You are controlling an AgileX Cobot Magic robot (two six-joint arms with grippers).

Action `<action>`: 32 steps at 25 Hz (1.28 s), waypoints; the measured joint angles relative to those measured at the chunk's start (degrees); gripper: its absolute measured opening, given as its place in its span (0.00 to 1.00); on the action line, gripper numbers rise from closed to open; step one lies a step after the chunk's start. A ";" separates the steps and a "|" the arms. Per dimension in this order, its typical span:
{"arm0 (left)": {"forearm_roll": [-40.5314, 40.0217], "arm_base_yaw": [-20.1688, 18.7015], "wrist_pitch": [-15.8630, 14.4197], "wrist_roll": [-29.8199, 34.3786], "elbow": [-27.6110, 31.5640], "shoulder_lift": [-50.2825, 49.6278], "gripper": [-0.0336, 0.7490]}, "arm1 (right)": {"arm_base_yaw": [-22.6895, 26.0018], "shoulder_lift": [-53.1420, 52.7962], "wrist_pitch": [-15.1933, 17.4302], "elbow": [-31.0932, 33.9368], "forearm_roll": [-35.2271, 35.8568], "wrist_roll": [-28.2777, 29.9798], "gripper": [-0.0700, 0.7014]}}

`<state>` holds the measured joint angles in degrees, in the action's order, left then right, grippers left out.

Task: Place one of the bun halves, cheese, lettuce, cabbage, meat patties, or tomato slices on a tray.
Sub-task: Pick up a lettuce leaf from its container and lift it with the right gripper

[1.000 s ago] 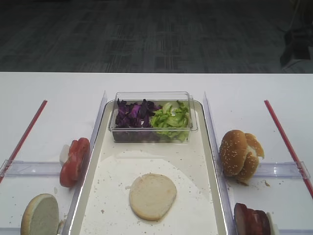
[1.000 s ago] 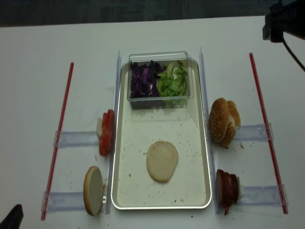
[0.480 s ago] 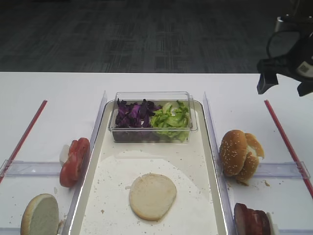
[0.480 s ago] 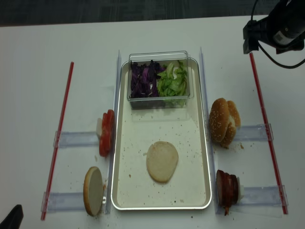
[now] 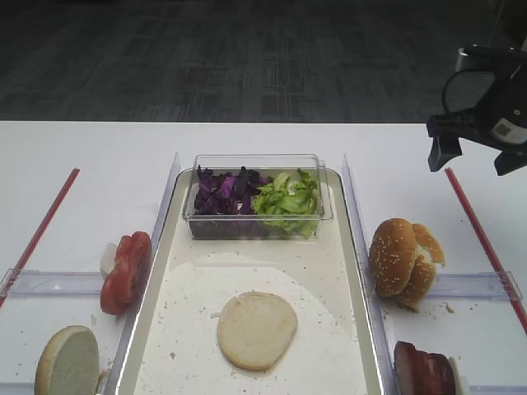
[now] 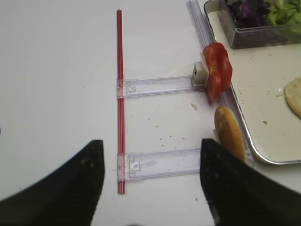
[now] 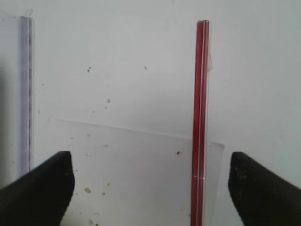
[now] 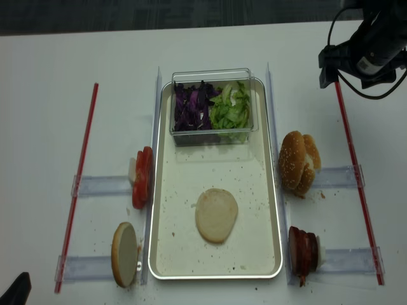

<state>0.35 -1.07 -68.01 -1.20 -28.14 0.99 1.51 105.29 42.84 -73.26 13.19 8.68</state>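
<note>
Your right gripper (image 5: pixel 473 146): fingers spread wide, empty, over the table's far right edge. Left gripper (image 6: pixel 148 174): partly open, empty. Tray (image 5: pixel 159 288): one pale bun half (image 5: pixel 257 329) near its front edge, awaiting toppings.

Tray: long cream-white rectangular tray with silvery rim (image 8: pixel 273 210), crumb-speckled, central.
Pale bun half (image 8: pixel 216 214): flat on the tray.
Purple shredded cabbage (image 8: pixel 192 105), crinkly green lettuce (image 8: pixel 230 107): side by side at the tray's far end.
Red tomato slices (image 8: pixel 143 176): on edge, left.
Sesame bun domes (image 8: pixel 299 161), dark brown meat patties (image 8: pixel 303 250): right.
</note>
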 joint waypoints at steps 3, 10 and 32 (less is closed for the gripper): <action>0.00 0.00 0.00 0.00 0.00 0.00 0.57 | 0.00 0.00 -0.10 0.00 0.21 0.00 0.97; 0.00 0.00 0.00 0.00 0.00 0.00 0.57 | 0.00 0.00 -0.24 0.00 0.80 0.79 0.97; 0.00 0.00 0.00 0.00 0.00 0.00 0.57 | -17.11 0.00 -1.21 0.00 2.21 4.13 0.89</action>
<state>0.35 -1.07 -68.01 -1.20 -28.14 0.99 -15.61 105.29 41.63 -73.26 15.40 12.82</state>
